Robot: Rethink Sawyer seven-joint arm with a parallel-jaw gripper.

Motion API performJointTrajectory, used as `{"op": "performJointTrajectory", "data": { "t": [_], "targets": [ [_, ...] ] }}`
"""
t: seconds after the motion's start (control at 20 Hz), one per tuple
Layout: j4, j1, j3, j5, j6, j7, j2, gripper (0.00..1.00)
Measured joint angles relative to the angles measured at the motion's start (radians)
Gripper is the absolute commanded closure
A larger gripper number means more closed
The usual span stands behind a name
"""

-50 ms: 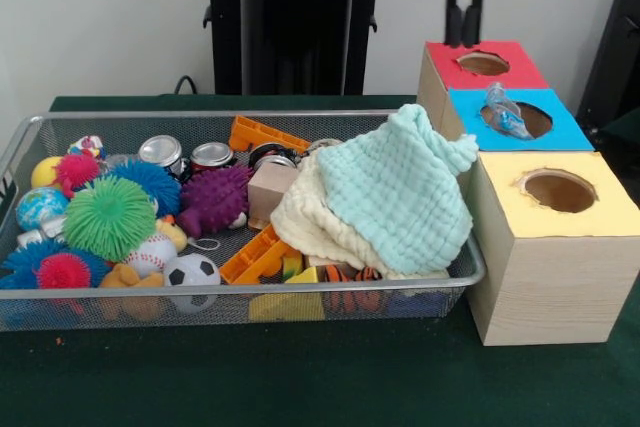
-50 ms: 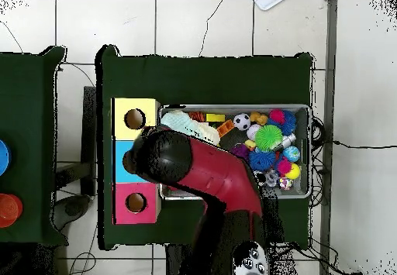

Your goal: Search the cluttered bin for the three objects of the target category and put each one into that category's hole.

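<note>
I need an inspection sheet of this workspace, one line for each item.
Surface: green table cover.
Job's things: wire bin; red box, blue box, yellow box, each with a hole; a clear object sits in the blue hole.
Clutter: cloths, spiky balls, cans, orange pieces.
Pincer: above the blue box, state unclear.
Cables: several on the tiled floor.
Surroundings: another green table, black equipment.
</note>
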Motion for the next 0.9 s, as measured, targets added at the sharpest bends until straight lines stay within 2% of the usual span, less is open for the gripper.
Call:
{"op": "performJointTrajectory", "data": {
  "t": [0.1, 0.25, 0.4, 0.6, 0.9],
  "targets": [
    [0.02, -0.04, 0.001, -0.009, 0.0, 0.0, -0.012, 1.0],
    [0.037, -0.048, -0.001, -0.015, 0.0, 0.0, -0.011, 1.0],
    [0.05, -0.03, 0.0, -0.018, 0.0, 0.0, -0.001, 1.0],
    [0.058, 0.036, 0.003, -0.018, 0.0, 0.0, 0.015, 1.0],
    [0.069, 0.095, 0.006, -0.018, 0.0, 0.0, 0.022, 1.0]
  ]
}}
